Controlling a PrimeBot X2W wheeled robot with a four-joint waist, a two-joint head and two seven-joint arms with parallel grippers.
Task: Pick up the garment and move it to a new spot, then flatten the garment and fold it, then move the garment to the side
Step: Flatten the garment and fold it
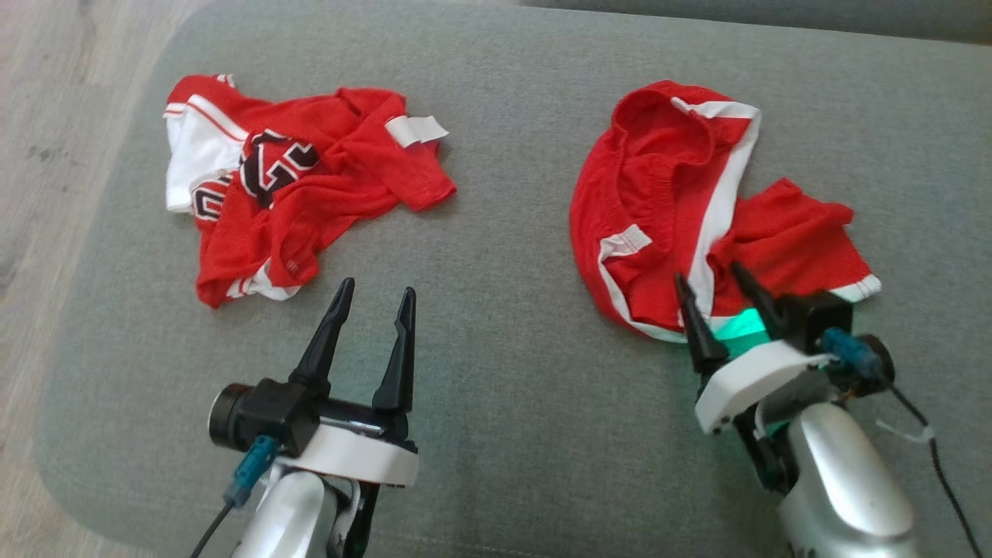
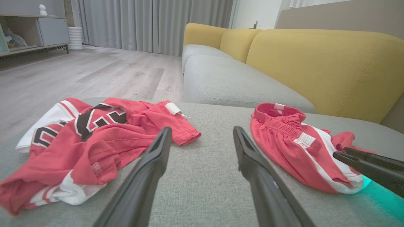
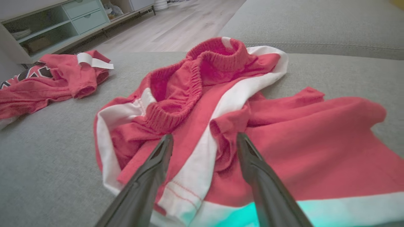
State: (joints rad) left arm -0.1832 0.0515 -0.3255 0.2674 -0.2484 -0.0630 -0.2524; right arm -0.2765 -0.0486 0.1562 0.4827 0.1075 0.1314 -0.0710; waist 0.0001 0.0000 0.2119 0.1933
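Observation:
A crumpled red garment, shorts with white side stripes and an elastic waistband point(image 1: 666, 194) point(image 2: 293, 148) point(image 3: 284, 132), lies on the right of the grey cushion point(image 1: 511, 310). My right gripper point(image 1: 708, 271) point(image 3: 204, 135) hovers open over its near edge, fingers either side of a white stripe and holding nothing. A second red garment, a jersey with black numbers point(image 1: 310, 178) point(image 2: 94, 138) point(image 3: 56, 82), lies bunched on the left. Just short of its near hem, my left gripper point(image 1: 377, 288) point(image 2: 202, 129) stands open above bare cushion.
The cushion's rounded left edge drops to a wooden floor point(image 1: 46, 155). A grey sofa seat with yellow backrests point(image 2: 315, 63) stands behind, and a low cabinet point(image 3: 63, 22) is across the floor. A teal glow falls on the shorts' near hem point(image 3: 331, 211).

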